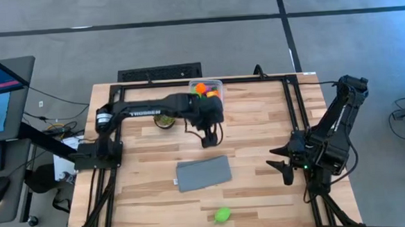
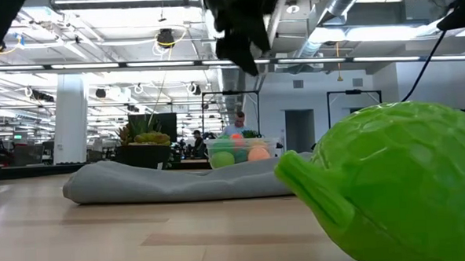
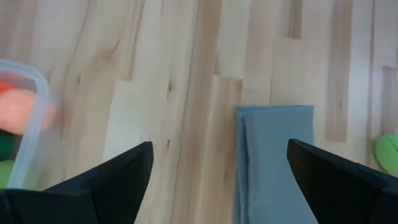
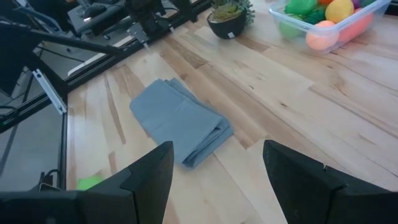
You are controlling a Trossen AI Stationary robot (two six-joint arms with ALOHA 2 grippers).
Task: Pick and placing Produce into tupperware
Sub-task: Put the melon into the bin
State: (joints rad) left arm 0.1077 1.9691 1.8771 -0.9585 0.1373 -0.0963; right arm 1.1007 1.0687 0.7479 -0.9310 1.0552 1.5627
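Observation:
The clear tupperware (image 1: 207, 89) stands at the table's far edge with several green, orange, yellow and pink pieces of produce inside; it also shows in the right wrist view (image 4: 323, 23) and the low view (image 2: 241, 152). One green piece of produce (image 1: 223, 214) lies alone on the wood near the front edge, large in the low view (image 2: 392, 186). My left gripper (image 1: 209, 141) hangs open above bare wood, just nearer than the tupperware and beyond the grey cloth, with nothing between its fingers (image 3: 221, 155). My right gripper (image 1: 283, 168) waits open at the table's right side (image 4: 217, 149).
A folded grey cloth (image 1: 203, 173) lies flat mid-table, between the tupperware and the lone green piece. A small potted plant (image 1: 165, 120) stands left of the tupperware. Black frame rails (image 1: 289, 109) run along the table's sides and far edge. Bare wood lies on both sides of the cloth.

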